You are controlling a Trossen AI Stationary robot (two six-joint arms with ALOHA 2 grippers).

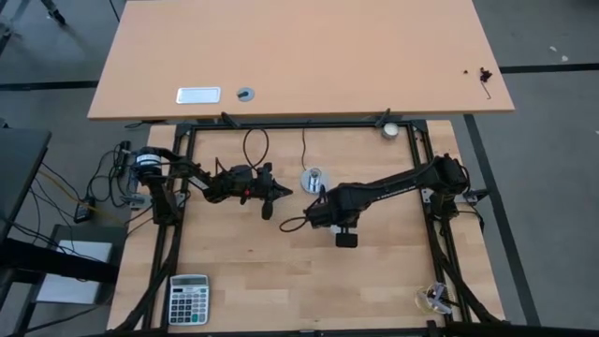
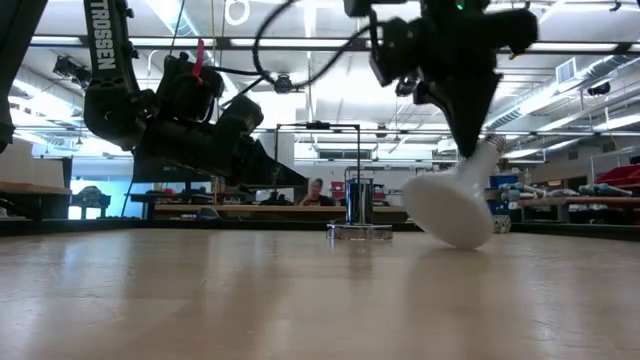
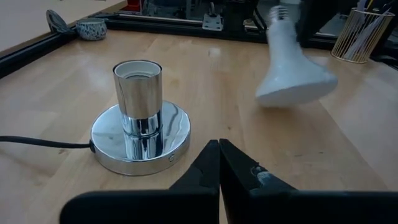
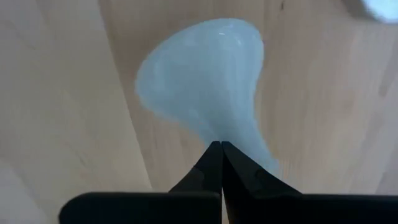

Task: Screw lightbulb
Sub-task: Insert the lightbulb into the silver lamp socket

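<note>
"Where was the lightbulb (image 2: 452,205)?"

"On the counter (image 1: 281,271), tilted, dome touching the wood and its narrow neck up by my right gripper (image 2: 473,135), just beside the chrome socket base (image 3: 140,121). I had those jaws clamped shut, holding nothing."

"And the left arm?"

"My left gripper (image 3: 219,163) hung near the socket's other side with its jaws pressed together, holding nothing."

"Any room to move?"

"I saw bare wood all around the socket. The calculator (image 1: 188,299) lay well apart at the near left corner, and the black frame rails (image 1: 432,225) edged both sides."
</note>
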